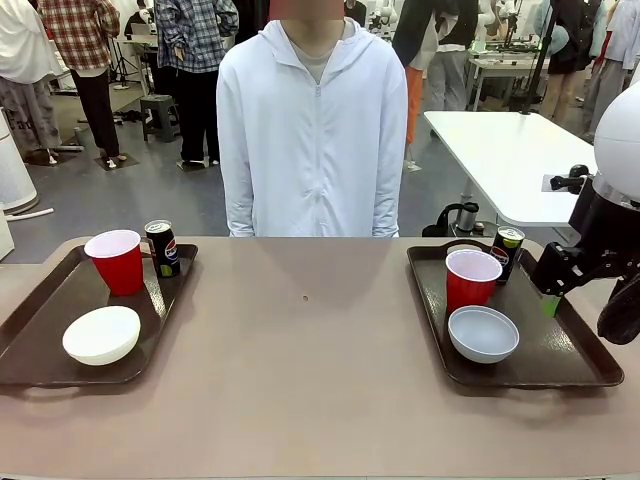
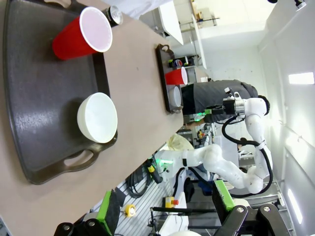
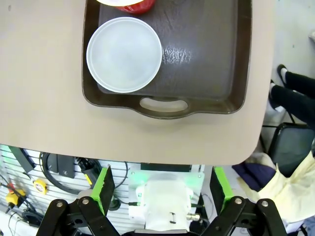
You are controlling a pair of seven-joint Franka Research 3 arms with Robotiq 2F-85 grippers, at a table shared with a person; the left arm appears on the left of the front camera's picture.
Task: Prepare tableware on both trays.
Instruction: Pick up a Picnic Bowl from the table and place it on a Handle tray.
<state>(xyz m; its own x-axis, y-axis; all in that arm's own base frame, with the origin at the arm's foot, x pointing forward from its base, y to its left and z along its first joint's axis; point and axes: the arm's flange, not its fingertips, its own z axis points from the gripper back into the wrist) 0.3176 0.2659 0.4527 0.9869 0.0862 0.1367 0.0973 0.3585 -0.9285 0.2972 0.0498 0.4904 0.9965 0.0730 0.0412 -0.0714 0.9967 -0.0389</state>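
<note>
Currently two dark brown rectangular plastic trays are seen at the tabletop's ends: left tray [image 1: 40,330] w/ red plastic cup [image 1: 118,261], slim dark can [image 1: 162,248] at its far edge, whitish round bowl [image 1: 102,335] near its front edge. Right tray [image 1: 570,350] carries a red cup [image 1: 471,279], can [image 1: 507,250], bowl [image 1: 483,333] likewise. Left gripper [image 2: 167,216] and right gripper [image 3: 160,196] are held w/ jaws wide, nothing gripped.
</note>
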